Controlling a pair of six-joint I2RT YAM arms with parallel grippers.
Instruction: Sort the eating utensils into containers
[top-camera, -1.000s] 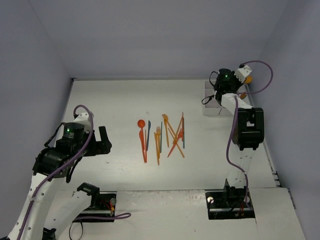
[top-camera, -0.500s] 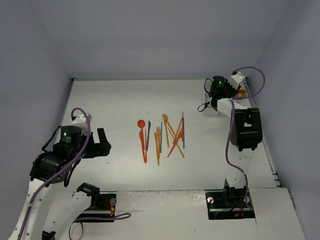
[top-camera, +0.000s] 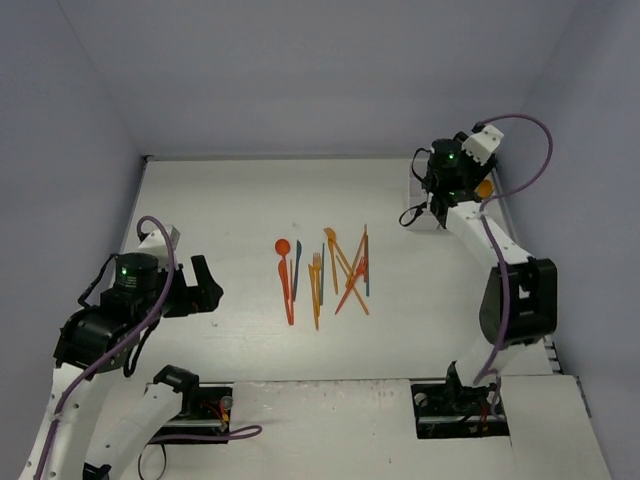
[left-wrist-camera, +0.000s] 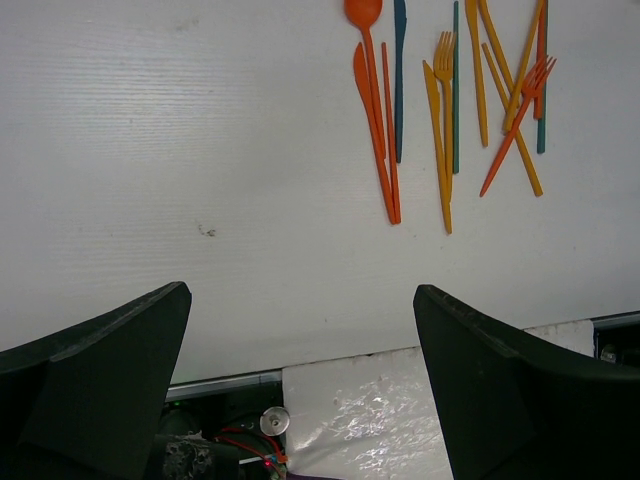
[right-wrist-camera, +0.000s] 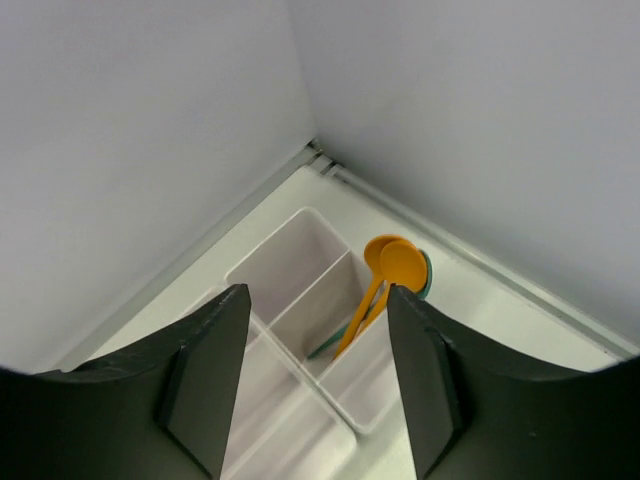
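Note:
Several orange, red and teal utensils (top-camera: 325, 270) lie in a loose row on the middle of the white table, also in the left wrist view (left-wrist-camera: 450, 100). A red spoon (top-camera: 283, 247) lies at the row's left end. My left gripper (top-camera: 205, 287) is open and empty, left of the row. My right gripper (top-camera: 440, 205) is open and empty above the white compartment tray (right-wrist-camera: 290, 262) in the far right corner. Two orange spoons (right-wrist-camera: 392, 270) and a teal one lean in one compartment, bowls over the rim.
Grey walls close in the table at the back and both sides. The arm bases and their cables (top-camera: 200, 405) sit at the near edge. A white covered panel (left-wrist-camera: 400, 400) lies between the arm bases.

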